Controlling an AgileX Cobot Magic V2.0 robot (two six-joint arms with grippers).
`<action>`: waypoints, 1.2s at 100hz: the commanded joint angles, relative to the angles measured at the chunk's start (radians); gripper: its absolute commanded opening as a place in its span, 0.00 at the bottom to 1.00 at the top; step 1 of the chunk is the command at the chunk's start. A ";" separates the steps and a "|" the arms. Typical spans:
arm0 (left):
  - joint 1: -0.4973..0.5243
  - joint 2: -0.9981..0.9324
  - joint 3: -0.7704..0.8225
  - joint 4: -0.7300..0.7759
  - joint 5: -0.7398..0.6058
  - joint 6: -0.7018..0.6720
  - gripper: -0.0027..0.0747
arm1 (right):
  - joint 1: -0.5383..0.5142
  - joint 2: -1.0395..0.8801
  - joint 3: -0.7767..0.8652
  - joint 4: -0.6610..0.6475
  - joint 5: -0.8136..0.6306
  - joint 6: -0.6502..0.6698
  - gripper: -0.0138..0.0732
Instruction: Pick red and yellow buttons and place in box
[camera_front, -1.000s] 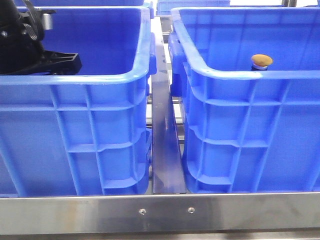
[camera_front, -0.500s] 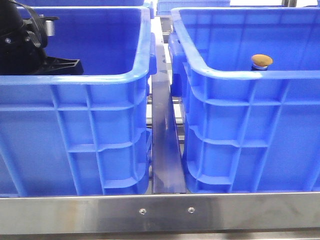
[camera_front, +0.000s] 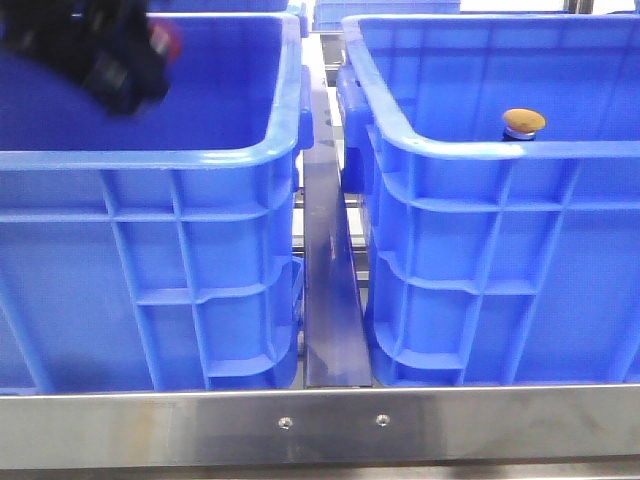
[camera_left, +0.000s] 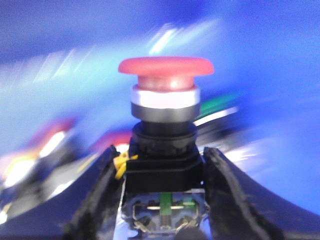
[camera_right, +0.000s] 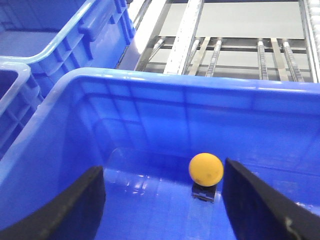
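My left gripper (camera_left: 162, 176) is shut on the black body of the red button (camera_left: 166, 67), whose cap stands up between the fingers. In the front view this gripper (camera_front: 135, 60) is a blur high over the left blue crate (camera_front: 150, 160), with the red cap (camera_front: 166, 38) showing. The yellow button (camera_front: 523, 122) stands upright inside the right blue crate (camera_front: 500, 150), near its back wall. My right gripper (camera_right: 165, 200) is open above that crate's floor, with the yellow button (camera_right: 206, 169) just inside its right finger. The right gripper is out of the front view.
A metal rail (camera_front: 330, 300) runs between the two crates and a steel bar (camera_front: 330, 425) crosses in front. Behind the right crate are roller tracks (camera_right: 220, 47) and further blue crates (camera_right: 95, 30).
My left gripper has risen out of the left crate and swung right, blurred by motion, with the red button now showing in it. The yellow button has not moved.
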 joint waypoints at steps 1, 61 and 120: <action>-0.049 -0.075 -0.033 -0.023 -0.115 0.048 0.20 | -0.006 -0.025 -0.033 0.010 0.024 -0.006 0.76; -0.311 -0.098 -0.035 -0.047 -0.178 0.320 0.20 | 0.015 0.030 -0.166 0.205 0.685 0.269 0.76; -0.316 -0.098 -0.035 -0.047 -0.178 0.322 0.20 | 0.137 0.172 -0.200 0.292 0.671 0.268 0.76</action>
